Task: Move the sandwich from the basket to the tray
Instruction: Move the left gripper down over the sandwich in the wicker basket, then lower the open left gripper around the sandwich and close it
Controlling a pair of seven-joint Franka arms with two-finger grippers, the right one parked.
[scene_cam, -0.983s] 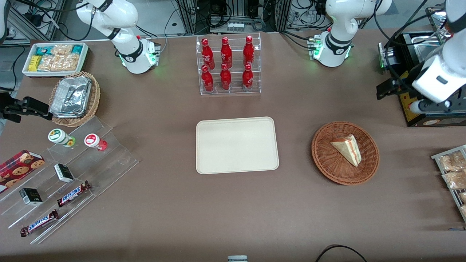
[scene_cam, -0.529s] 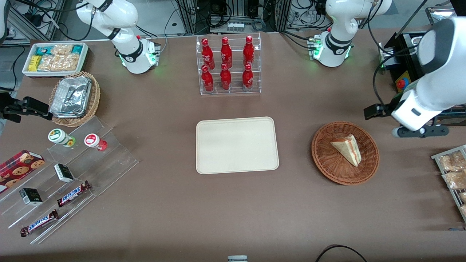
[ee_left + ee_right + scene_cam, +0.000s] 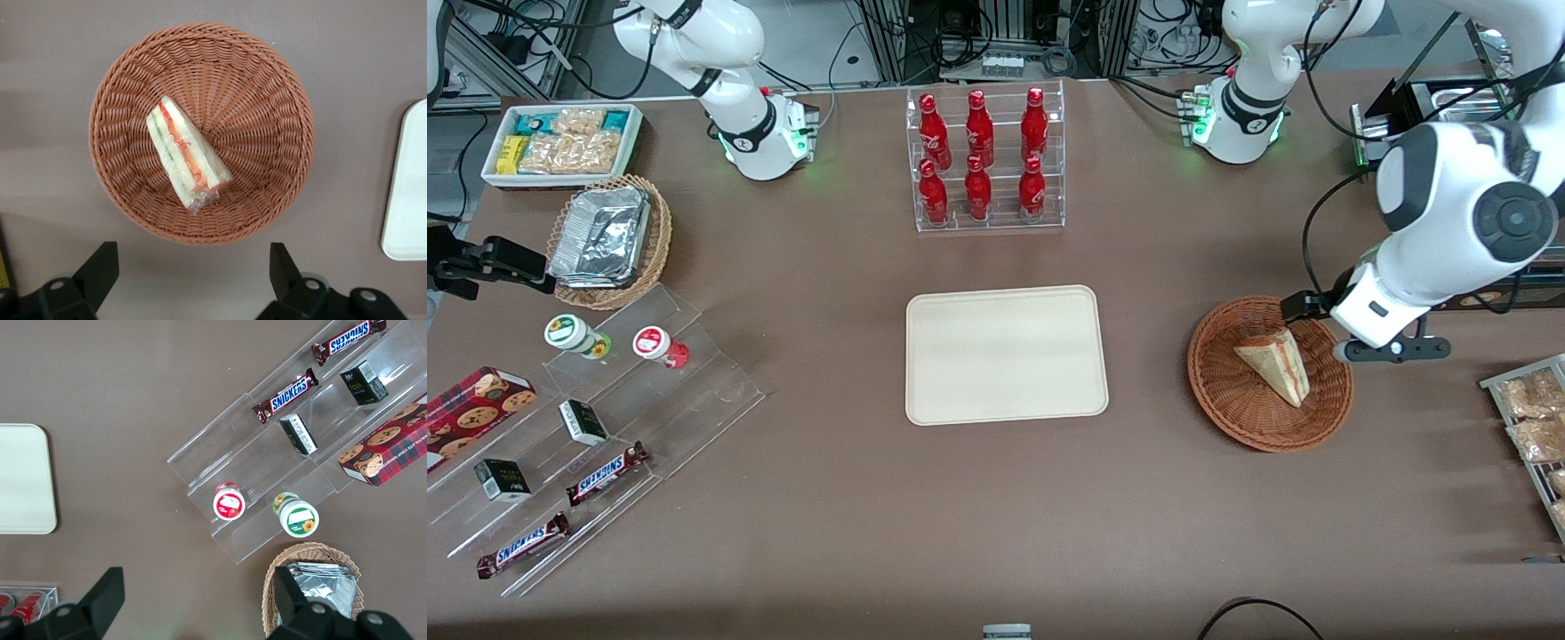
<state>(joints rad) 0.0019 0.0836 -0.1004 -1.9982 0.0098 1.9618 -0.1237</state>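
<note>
Directly below the gripper (image 3: pixel 193 280), whose fingers stand spread wide and empty, the sandwich (image 3: pixel 187 154) lies slantwise in the basket (image 3: pixel 267 100), well apart from the tray (image 3: pixel 408 193); likely risk: jaws descending misaligned crush the soft wedge or catch wicker.

A: From the front, the gripper (image 3: pixel 1316 307) is mostly hidden under the arm's own white wrist housing. Only a dark piece shows at the basket (image 3: pixel 1232 400) rim, so how wide its fingers stand cannot be read there.

B: And the wrist camera?

A: Its picture edge cuts both fingers (image 3: pixel 100 270) short of their bases. The tray (image 3: pixel 408 193), off to one side of the gripper, shows just one rounded end; the rest runs out of view.
</note>
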